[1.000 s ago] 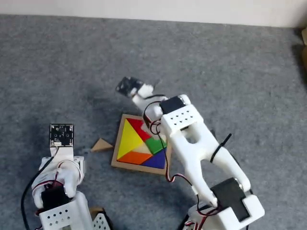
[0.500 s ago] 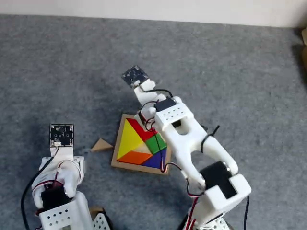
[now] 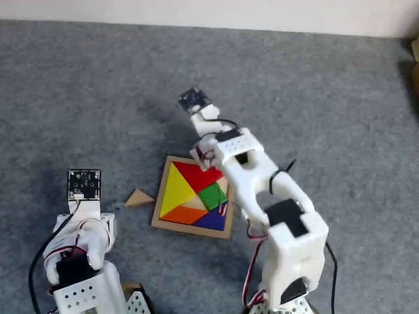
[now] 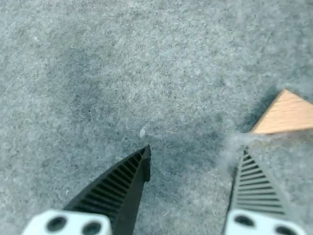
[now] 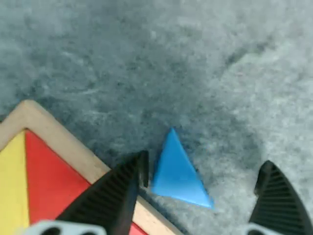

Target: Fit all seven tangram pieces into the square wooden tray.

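Note:
The square wooden tray [image 3: 158, 210] lies mid-table holding yellow [image 3: 175, 190], red [image 3: 196, 174], green, orange and dark blue pieces. My right arm [image 3: 239, 157] stretches over the tray's far right corner. In the right wrist view a light blue triangle [image 5: 178, 174] lies on the carpet just outside the tray rim [image 5: 54, 132], between the fingers of my open right gripper [image 5: 205, 164], close to one fingertip [image 5: 142, 164]. A wood-coloured triangle [image 3: 137, 197] lies left of the tray. My left gripper [image 4: 195, 152] hangs open over bare carpet, the wood-coloured triangle [image 4: 286, 115] just beyond one finger.
Grey carpet covers the whole table. My left arm [image 3: 82, 245] stands at the near left corner, apart from the tray. A pale wall strip runs along the far edge. Open carpet lies to the far left and to the right.
My right arm has swung to the right and stretched farther from its base, carrying its wrist toward the far side past the tray's corner. The left arm and the pieces have not moved.

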`<state>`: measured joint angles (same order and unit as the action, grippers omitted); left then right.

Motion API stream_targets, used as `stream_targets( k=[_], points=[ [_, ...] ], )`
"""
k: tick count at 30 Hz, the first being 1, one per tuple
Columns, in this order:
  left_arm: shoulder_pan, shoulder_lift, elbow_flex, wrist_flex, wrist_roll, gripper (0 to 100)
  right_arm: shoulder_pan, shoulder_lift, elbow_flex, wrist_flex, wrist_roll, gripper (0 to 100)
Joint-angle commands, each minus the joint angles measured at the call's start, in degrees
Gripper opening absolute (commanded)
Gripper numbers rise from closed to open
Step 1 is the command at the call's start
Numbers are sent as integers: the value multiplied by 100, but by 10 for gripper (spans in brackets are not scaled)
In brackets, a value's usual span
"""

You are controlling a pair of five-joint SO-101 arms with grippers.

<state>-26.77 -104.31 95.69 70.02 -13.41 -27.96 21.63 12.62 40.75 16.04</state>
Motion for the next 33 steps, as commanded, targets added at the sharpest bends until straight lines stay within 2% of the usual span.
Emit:
stream_targets(
  k=[1, 10, 20, 33],
  points=[
    [-75, 4, -101, -18, -44, 270, 136, 268, -593, 602, -9, 338],
    [-75, 4, -101, -9, -44, 270, 215, 541, -1077, 1420, 0, 330],
    [-75, 4, -101, 0, -44, 270, 338, 541, -1103, 1534, -18, 141],
    [-84, 4, -101, 9, -44, 270, 462, 497, -1147, 1534, 0, 70]
  ],
)
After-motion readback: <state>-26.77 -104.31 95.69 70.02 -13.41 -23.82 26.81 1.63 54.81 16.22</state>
